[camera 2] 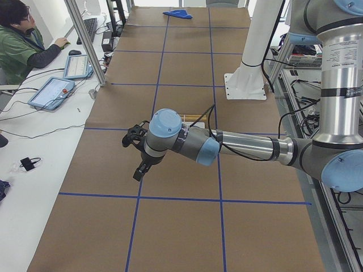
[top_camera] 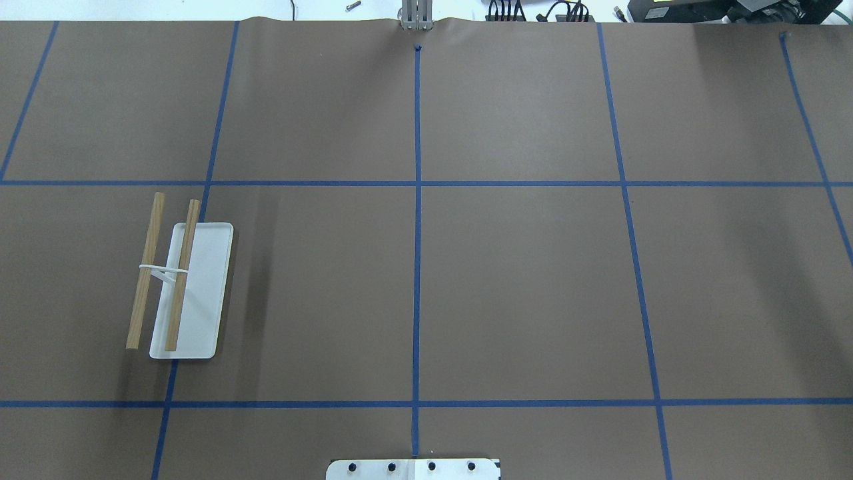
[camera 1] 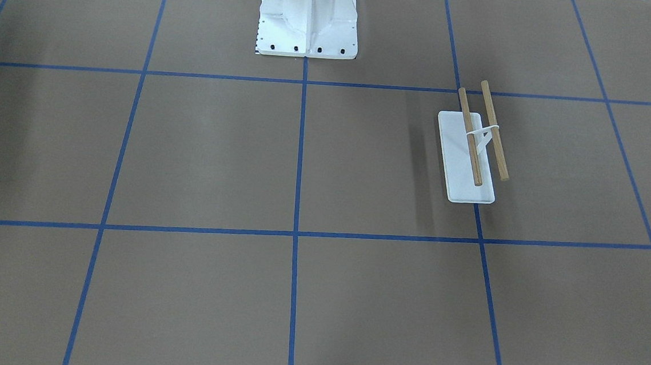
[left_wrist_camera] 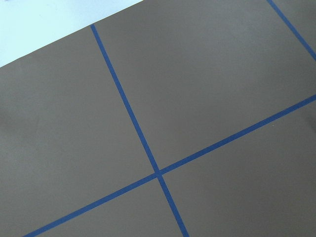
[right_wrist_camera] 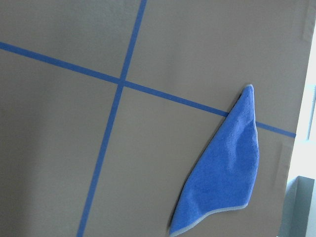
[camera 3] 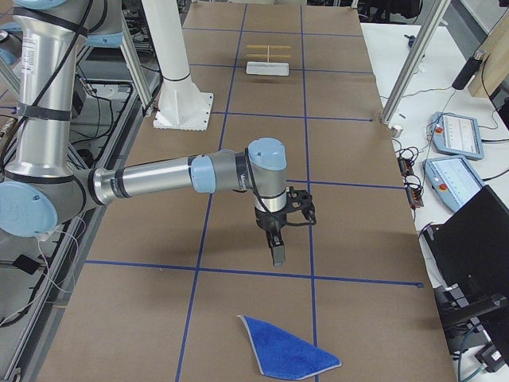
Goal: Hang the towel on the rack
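The royal-blue towel (camera 3: 286, 356) lies folded into a triangle at the table's end on my right. It also shows in the right wrist view (right_wrist_camera: 228, 170) and far off in the exterior left view (camera 2: 177, 13). The rack (top_camera: 190, 293), with its white base and two brown dowels, stands bare on my left side (camera 1: 467, 161), and is small in the exterior right view (camera 3: 269, 60). My right gripper (camera 3: 277, 248) hangs over the table a little short of the towel; I cannot tell if it is open. My left gripper (camera 2: 139, 169) hovers near the rack; I cannot tell its state.
The white bolted pedestal (camera 1: 308, 26) stands at the robot's side of the table (top_camera: 413, 469). Blue tape lines grid the brown table. An operator (camera 2: 22, 45) sits at a side desk with tablets. Aluminium posts (camera 3: 413, 56) stand along the far table edge.
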`<act>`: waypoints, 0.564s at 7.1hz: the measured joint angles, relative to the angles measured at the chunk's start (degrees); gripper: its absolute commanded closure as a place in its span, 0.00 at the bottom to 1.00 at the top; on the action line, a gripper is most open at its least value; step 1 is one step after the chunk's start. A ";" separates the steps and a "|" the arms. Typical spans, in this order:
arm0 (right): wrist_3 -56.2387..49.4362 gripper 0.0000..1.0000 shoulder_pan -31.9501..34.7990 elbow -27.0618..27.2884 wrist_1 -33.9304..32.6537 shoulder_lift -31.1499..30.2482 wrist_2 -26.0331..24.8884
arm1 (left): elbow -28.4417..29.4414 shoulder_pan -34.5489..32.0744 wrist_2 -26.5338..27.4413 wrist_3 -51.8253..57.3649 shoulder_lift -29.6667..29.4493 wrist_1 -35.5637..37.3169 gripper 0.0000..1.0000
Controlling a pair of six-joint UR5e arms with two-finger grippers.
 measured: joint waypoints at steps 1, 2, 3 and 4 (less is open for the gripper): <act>0.08 0.00 -0.55 -7.26 7.61 0.75 -0.75 | 0.00 0.01 0.00 0.00 -0.04 -0.05 0.01; 0.15 0.00 -0.82 -14.33 14.79 1.69 -0.87 | 0.00 0.01 0.01 0.00 -0.06 -0.07 0.01; 0.12 0.00 -0.91 -19.72 20.01 2.24 -0.91 | 0.00 0.01 0.01 0.02 -0.07 -0.08 0.01; 0.07 0.00 -0.99 -23.22 23.18 2.45 -0.93 | 0.02 0.01 0.01 0.05 -0.07 -0.08 0.01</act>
